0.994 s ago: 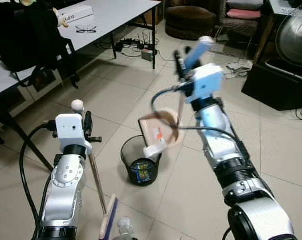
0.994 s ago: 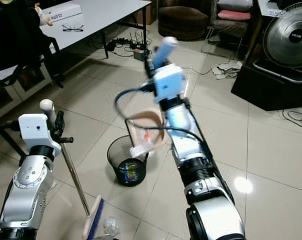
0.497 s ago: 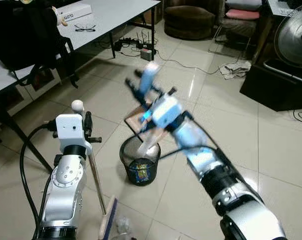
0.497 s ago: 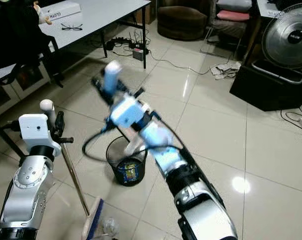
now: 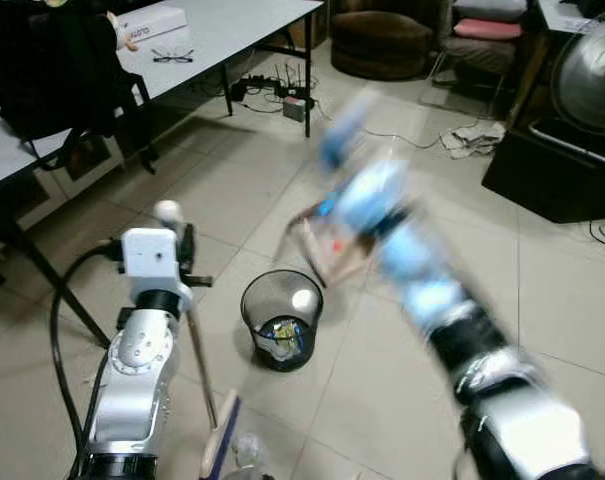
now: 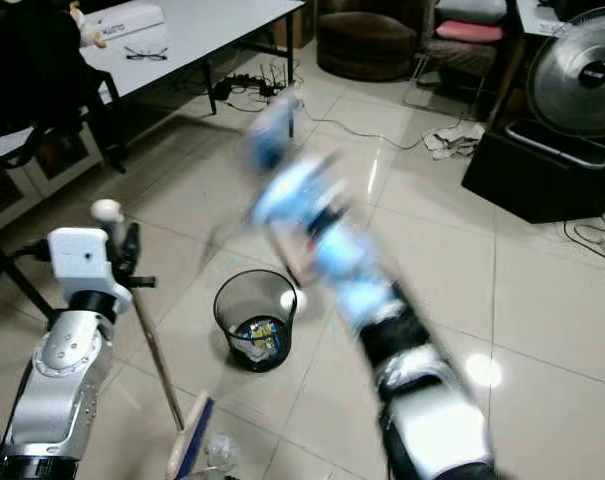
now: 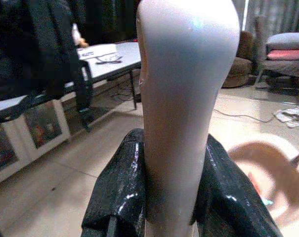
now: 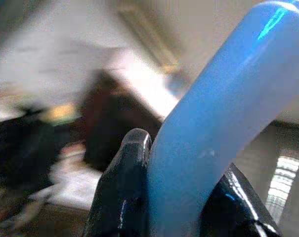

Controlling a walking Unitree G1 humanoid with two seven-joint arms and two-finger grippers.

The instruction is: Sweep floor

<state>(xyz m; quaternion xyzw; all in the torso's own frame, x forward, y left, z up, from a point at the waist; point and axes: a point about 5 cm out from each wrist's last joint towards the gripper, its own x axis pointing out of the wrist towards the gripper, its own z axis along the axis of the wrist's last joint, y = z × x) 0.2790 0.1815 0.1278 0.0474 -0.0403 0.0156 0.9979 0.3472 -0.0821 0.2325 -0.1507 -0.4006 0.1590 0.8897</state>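
Nearest, left gripper [image 7: 169,197] clamped on the broom [image 5: 196,350], head down on the floor. Beyond, white scrap [image 5: 302,299] now dropped into the bin [image 5: 280,320]. Farther, right gripper [image 8: 171,192] clenched on the blue dustpan handle [image 8: 213,113], swung back up from tipping — emptying seemingly done.

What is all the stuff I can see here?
Bin: one, black mesh, on the floor, litter inside.
Dustpan: one, tan, blue handle, blurred, above and beside the bin.
Broom: one, pale handle, head on the floor.
Table: one, white, at the back left.
Glasses: one pair, dark, on the table.
Fan: one, grey, at the back right.
Left gripper: black fingers shut on the broom.
Right gripper: black fingers shut on the dustpan handle.
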